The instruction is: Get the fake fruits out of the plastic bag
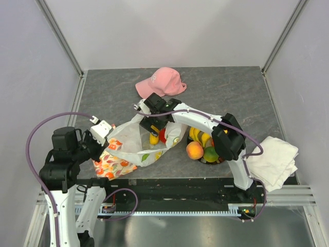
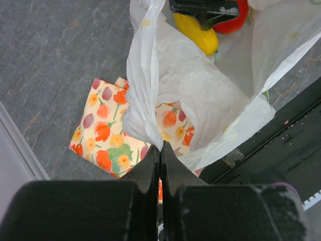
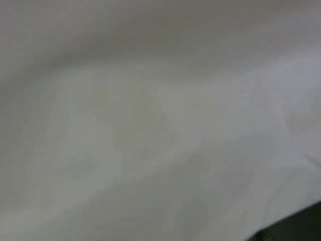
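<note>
Left gripper [image 2: 161, 150] at 7 o'clock on the desk [image 1: 231, 92]: jaws pressed together, pinching a gathered fold of the plastic bag [image 1: 134, 146] at its near rim and holding the mouth up; flowered cloth [image 2: 105, 135] lies flat under that rim.

Bag sits mid-desk, mouth facing the left gripper; two fake fruits show inside, a yellow fruit [image 2: 198, 34] and a red fruit [image 2: 235, 20], touching each other; more may lie under the film, cannot tell.

Right gripper [image 1: 153, 126] is down in the bag mouth, right over those two; whether its jaws stand wide or have closed on a fruit, cannot tell; its own camera shows only blurred white film.

Already out, at 3 o'clock of the bag: peach [image 1: 194, 150], bananas [image 1: 200, 137], green fruit [image 1: 211, 154], huddled together; task judged partway done.

White cloth [image 1: 275, 157] at 4 o'clock, desk edge; pink cap [image 1: 160, 82] at 12 o'clock, far side.

Risks: thin film could slip from the pinch, so the mouth collapses over the fruits; right jaws could catch film along with a fruit and drag the whole bag; glossy round fruit could squirt from a shallow grip; blinded wrist view makes aiming poor.

Count: one bag; two fruits seen inside; one peach, one banana bunch, one green fruit outside; two cloths; one cap.
</note>
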You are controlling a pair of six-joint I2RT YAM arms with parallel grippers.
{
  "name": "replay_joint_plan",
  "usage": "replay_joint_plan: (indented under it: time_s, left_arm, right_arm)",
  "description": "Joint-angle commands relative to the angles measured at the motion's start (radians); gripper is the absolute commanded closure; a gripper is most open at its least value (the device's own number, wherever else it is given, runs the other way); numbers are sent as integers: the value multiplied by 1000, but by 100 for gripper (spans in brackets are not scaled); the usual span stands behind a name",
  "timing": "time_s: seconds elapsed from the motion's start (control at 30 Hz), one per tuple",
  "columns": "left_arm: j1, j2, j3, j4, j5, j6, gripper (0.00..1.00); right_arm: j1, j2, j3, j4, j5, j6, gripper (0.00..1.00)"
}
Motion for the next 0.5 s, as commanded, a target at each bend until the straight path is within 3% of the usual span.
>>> replay_joint_plan:
  time_s: [0.0, 0.2, 0.37, 0.47]
  left_arm:
    - [3, 19, 4, -20, -12, 63, 98]
    - [3, 40, 7, -11, -3, 51, 98]
    - [3, 45, -3, 4, -3, 52, 99]
    - [3, 57, -5, 26, 6, 49, 98]
  right_arm:
    - [-1, 63, 82, 25, 90, 111, 7]
    - [1, 148, 123, 33, 73, 108, 10]
    - [1, 157, 125, 30, -16, 70, 29]
    - [1, 160, 108, 18, -25, 74, 24]
